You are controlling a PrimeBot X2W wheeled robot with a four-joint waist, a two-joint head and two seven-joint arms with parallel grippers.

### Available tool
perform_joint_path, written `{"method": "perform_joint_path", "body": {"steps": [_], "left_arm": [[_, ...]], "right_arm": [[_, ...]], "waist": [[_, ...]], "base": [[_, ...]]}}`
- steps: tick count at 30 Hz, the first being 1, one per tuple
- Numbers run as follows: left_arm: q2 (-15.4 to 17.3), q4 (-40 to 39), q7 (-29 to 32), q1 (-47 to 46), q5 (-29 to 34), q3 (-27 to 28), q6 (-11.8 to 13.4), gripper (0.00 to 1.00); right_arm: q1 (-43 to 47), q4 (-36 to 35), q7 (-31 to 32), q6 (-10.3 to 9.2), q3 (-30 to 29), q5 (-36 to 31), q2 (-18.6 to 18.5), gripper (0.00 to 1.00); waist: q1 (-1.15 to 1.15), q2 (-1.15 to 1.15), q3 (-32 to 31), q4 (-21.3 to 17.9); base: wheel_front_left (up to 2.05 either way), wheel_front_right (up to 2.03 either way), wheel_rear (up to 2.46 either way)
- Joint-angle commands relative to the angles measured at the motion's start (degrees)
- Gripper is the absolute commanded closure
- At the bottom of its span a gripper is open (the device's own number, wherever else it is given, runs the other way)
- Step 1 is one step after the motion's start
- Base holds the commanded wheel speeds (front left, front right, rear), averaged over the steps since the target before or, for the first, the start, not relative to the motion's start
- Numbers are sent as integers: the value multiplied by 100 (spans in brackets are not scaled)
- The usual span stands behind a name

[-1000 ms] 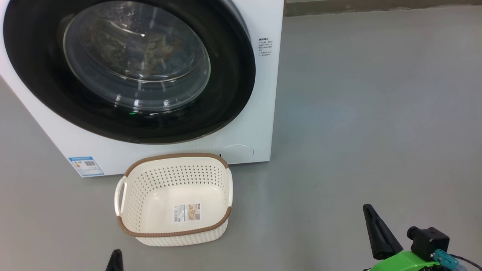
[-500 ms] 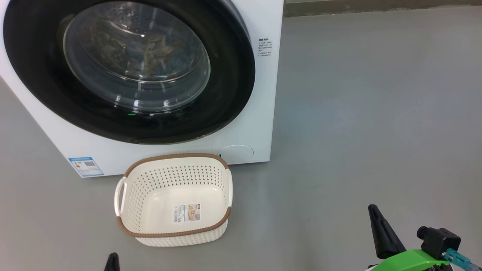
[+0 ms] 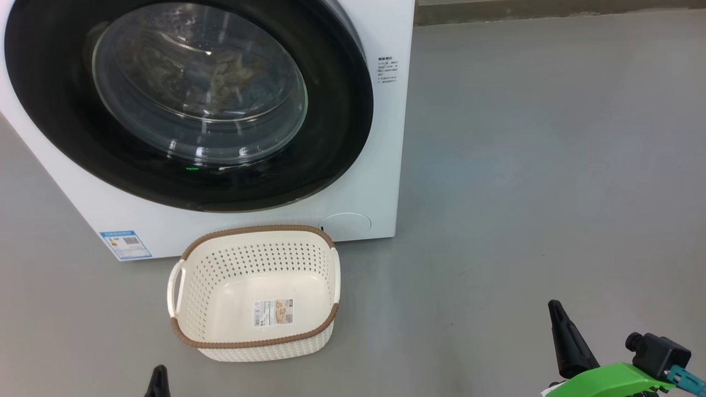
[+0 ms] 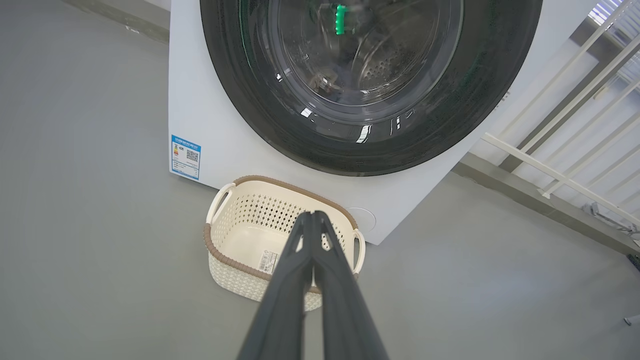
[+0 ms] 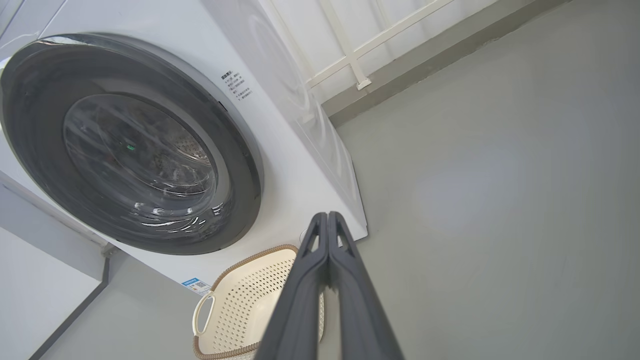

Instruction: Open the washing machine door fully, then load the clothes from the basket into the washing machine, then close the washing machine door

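Cream plastic, brown-rimmed, the basket [image 4: 231,272] sits just beyond your left pincer [image 4: 312,216], tips pressed together; past it the glossy black door [image 4: 260,115] is shut. Your right pincer [image 5: 327,216] is closed too.

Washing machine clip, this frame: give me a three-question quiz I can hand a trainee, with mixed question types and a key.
1. True or false: the washing machine door is closed against the washing machine.
2. Multiple choice: what is in the basket? A. a pile of clothes; B. only a label sticker on its base; C. a bottle.
3. Fill in: the fingers of the left gripper and the right gripper are pressed ____, holding nothing.

Key: 1 true; 2 B; 3 together.
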Motion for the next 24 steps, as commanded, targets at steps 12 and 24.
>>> {"method": "perform_joint_path", "body": {"steps": [12, 24], "left_arm": [[128, -29, 203, -418, -938, 157, -115, 100], [151, 42, 375, -562, -1676, 222, -171, 100]], "right_arm": [[-245, -159, 227, -4, -41, 947, -29, 100], [-276, -168, 413, -5, -91, 1630, -31, 100]], "waist": [[-1, 0, -6, -5], [-1, 0, -11, -10]], "base": [[0, 0, 0], [0, 0, 0]]}}
